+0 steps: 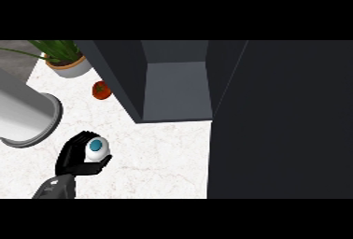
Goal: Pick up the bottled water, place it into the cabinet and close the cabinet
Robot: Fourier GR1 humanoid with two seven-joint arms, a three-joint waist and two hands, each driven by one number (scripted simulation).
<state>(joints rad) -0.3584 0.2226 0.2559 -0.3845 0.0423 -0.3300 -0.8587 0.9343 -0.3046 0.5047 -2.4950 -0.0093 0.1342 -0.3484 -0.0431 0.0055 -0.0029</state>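
With black left hand (77, 158) curled round white blue-capped water bottle (96, 149), carrying next into open dark grey cabinet (176, 86).

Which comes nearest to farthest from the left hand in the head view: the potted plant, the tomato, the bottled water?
From the left hand:
1. Bottled water, in its curled fingers.
2. Tomato, on the counter beyond, beside the open cabinet.
3. Potted plant, far left corner.

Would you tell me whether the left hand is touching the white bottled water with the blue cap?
Touching: the head view shows the left hand curled round the bottled water.
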